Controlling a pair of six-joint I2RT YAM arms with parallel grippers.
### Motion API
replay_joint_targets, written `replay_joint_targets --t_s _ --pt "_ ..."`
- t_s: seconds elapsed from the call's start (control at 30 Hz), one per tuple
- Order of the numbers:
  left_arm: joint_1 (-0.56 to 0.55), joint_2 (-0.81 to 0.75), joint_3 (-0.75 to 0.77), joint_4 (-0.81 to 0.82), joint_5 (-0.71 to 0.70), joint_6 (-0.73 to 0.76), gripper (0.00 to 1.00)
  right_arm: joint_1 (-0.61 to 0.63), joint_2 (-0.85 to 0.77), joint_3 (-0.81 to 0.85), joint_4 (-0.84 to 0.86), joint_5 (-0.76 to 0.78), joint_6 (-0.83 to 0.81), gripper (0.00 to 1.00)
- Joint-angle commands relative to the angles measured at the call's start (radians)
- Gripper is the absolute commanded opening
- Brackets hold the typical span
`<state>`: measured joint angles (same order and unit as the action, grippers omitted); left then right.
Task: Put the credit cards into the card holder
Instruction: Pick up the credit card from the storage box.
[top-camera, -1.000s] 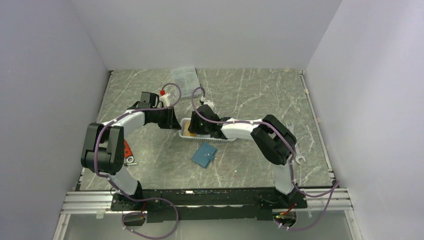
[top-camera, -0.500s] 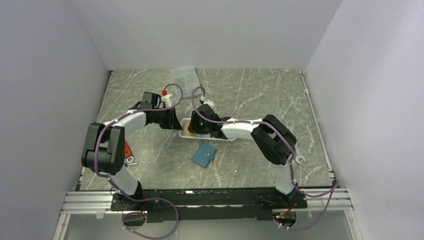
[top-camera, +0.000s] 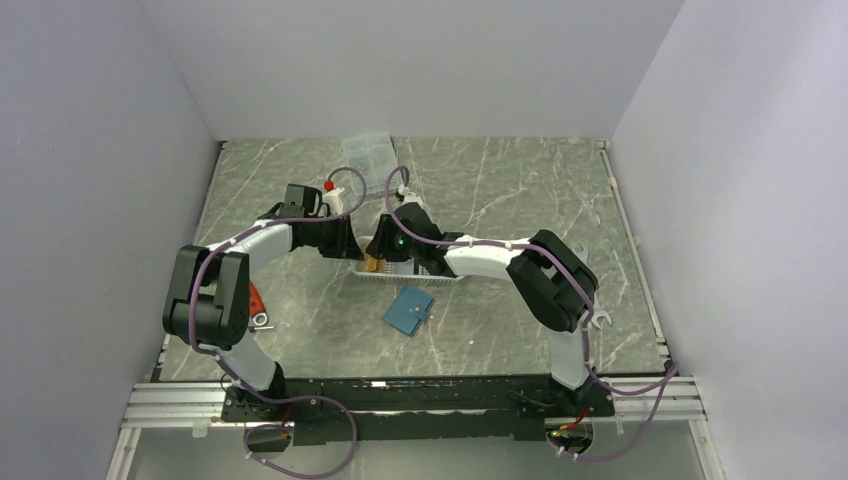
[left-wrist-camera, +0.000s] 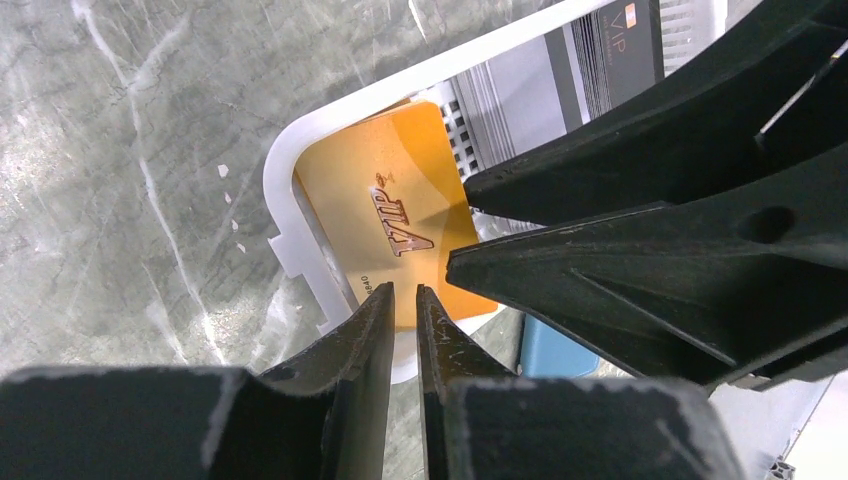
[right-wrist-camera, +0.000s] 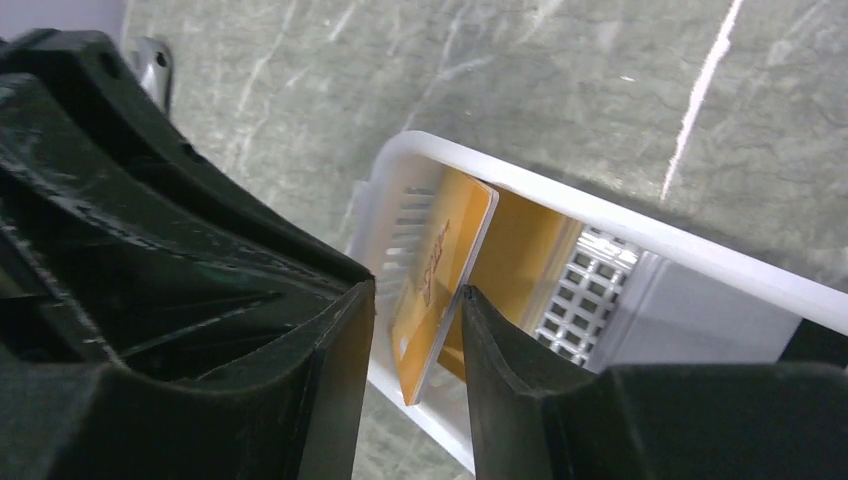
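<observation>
A yellow-gold credit card (right-wrist-camera: 440, 270) stands tilted on its edge in the left end of the white slatted basket (right-wrist-camera: 600, 220). My right gripper (right-wrist-camera: 415, 290) is open around it. Its right finger touches the card's edge and its left finger stands apart. The left wrist view shows the same card (left-wrist-camera: 390, 210), marked VIP, and a striped grey card (left-wrist-camera: 610, 50) deeper in the basket. My left gripper (left-wrist-camera: 404, 290) is closed to a narrow slit over the basket's rim (left-wrist-camera: 285, 170). The teal card holder (top-camera: 408, 311) lies closed on the table in front of the basket (top-camera: 400, 272).
A red-handled tool (top-camera: 253, 298) lies by the left arm's elbow. A clear compartment box (top-camera: 368, 152) sits at the back. A metal wrench (top-camera: 600, 318) lies right of the right arm. Grey walls close in the marble table on three sides.
Both grippers have narrowed. The right gripper has shifted a little left and back over the basket's left end, and the yellow card shows more there now.
</observation>
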<state>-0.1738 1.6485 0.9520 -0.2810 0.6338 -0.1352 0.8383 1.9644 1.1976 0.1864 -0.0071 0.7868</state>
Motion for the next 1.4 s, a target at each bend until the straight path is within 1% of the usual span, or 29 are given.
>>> replay_joint_targets --t_s 0.0,0.1,0.27,0.7,0.77,0.83,0.9,0.97,1.03,1.13,1.23,1.3,1.37 --pt "-0.004 -0.035 0.001 0.008 0.013 0.019 0.19 0.001 -0.054 0.008 0.077 -0.037 0.024 0.39" --pt "-0.004 -0.033 0.0 0.003 0.013 0.025 0.19 0.0 -0.053 -0.003 0.102 -0.055 0.036 0.37" --pt "-0.001 -0.038 0.003 -0.012 0.019 0.034 0.19 -0.002 -0.027 0.016 0.078 -0.06 0.037 0.36" --pt "0.031 -0.121 0.034 -0.082 0.072 0.063 0.23 -0.013 0.052 0.062 0.016 -0.053 0.042 0.36" --pt "0.031 -0.126 0.043 -0.097 0.074 0.066 0.24 -0.014 0.059 0.072 0.005 -0.045 0.039 0.31" --pt "0.035 -0.132 0.056 -0.116 0.082 0.073 0.26 -0.019 0.063 0.079 -0.002 -0.043 0.036 0.24" --pt "0.043 -0.142 0.076 -0.14 0.093 0.079 0.31 -0.024 0.052 0.07 0.003 -0.046 0.035 0.15" --pt "0.054 -0.163 0.092 -0.162 0.104 0.086 0.43 -0.031 0.023 0.049 0.016 -0.051 0.032 0.06" --pt "0.066 -0.189 0.106 -0.177 0.115 0.09 0.53 -0.041 -0.018 0.016 0.046 -0.064 0.025 0.0" --pt "0.08 -0.223 0.127 -0.2 0.143 0.093 0.61 -0.06 -0.081 -0.05 0.112 -0.118 0.019 0.0" --pt "0.09 -0.255 0.134 -0.199 0.185 0.084 0.66 -0.076 -0.124 -0.111 0.196 -0.186 0.025 0.0" --pt "0.093 -0.269 0.135 -0.198 0.193 0.077 0.76 -0.083 -0.138 -0.131 0.235 -0.234 0.033 0.0" --pt "0.095 -0.278 0.133 -0.194 0.205 0.078 0.81 -0.084 -0.153 -0.149 0.285 -0.27 0.042 0.0"
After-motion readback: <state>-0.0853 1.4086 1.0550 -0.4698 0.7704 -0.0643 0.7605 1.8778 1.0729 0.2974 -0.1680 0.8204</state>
